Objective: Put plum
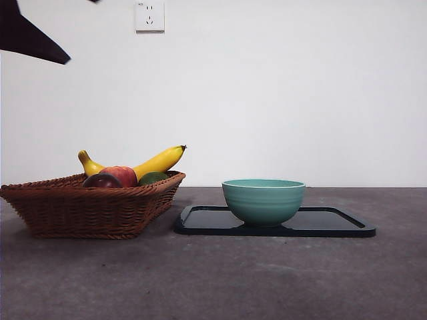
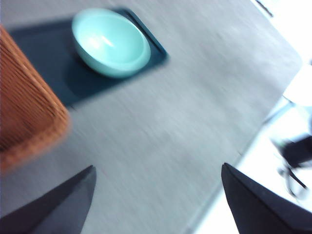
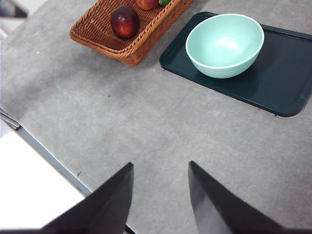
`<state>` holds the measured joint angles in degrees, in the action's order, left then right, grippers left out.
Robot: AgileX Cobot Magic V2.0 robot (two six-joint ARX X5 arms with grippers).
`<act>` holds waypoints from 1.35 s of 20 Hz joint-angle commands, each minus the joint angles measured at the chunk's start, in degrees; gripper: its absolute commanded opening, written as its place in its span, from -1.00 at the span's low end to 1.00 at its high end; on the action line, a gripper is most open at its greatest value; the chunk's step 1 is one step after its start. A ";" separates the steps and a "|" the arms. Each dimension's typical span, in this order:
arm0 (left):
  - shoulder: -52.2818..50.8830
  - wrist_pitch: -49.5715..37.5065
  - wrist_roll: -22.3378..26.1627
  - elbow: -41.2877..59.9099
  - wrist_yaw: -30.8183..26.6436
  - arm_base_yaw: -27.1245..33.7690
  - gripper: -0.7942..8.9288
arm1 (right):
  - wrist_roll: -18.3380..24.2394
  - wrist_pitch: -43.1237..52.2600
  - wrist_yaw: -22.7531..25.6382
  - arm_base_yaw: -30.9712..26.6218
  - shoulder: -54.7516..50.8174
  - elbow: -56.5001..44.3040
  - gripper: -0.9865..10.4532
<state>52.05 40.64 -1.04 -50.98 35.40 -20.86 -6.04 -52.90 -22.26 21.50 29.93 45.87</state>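
The plum [image 1: 101,181], dark maroon and glossy, lies in the woven basket [image 1: 67,210] at the left of the table, beside a red-and-yellow fruit [image 1: 123,175]. From the right wrist view the plum [image 3: 125,21] rests alone in the basket's near half. My right gripper [image 3: 161,164] hangs open and empty above bare table, well away from the basket [image 3: 139,46]. My left gripper [image 2: 158,167] is open wide with nothing in it, high over the table; its picture is blurred. A black arm tip [image 1: 33,37] shows at the front view's top left corner.
A mint-green bowl [image 1: 263,200] stands on a dark tray [image 1: 333,223] right of the basket. A banana [image 1: 159,162] and a dark green fruit [image 1: 153,178] also lie in the basket. The table edge [image 3: 44,156] runs near the right gripper.
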 commanded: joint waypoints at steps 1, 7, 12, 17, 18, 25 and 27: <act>-0.46 2.97 2.64 -1.11 0.72 -0.22 -0.01 | -1.07 0.57 0.22 0.28 0.28 0.42 -0.51; -0.59 4.44 3.61 -1.11 0.72 -0.22 -0.01 | -1.51 0.20 0.20 0.28 0.28 0.42 -0.51; -0.59 4.44 3.61 -1.11 0.72 -0.22 -0.01 | -2.23 0.13 0.20 0.28 0.28 0.42 -0.51; -0.59 4.44 3.58 -1.11 0.72 -0.22 -0.01 | -7.63 2.54 1.84 0.28 1.18 0.50 -0.51; -0.59 4.35 3.61 -1.11 0.72 -0.22 -0.01 | -8.72 3.63 2.14 0.28 1.92 0.61 -0.50; -0.59 4.39 3.58 -1.11 0.72 -0.22 -0.01 | -9.55 10.82 6.38 -0.07 21.24 7.45 -0.34; -0.59 4.39 3.58 -1.11 0.72 -0.22 -0.01 | -8.37 12.39 7.58 -0.68 28.63 11.02 -0.34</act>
<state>51.16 45.28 2.04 -50.98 35.92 -20.86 -15.35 -40.97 -14.87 20.69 57.71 56.01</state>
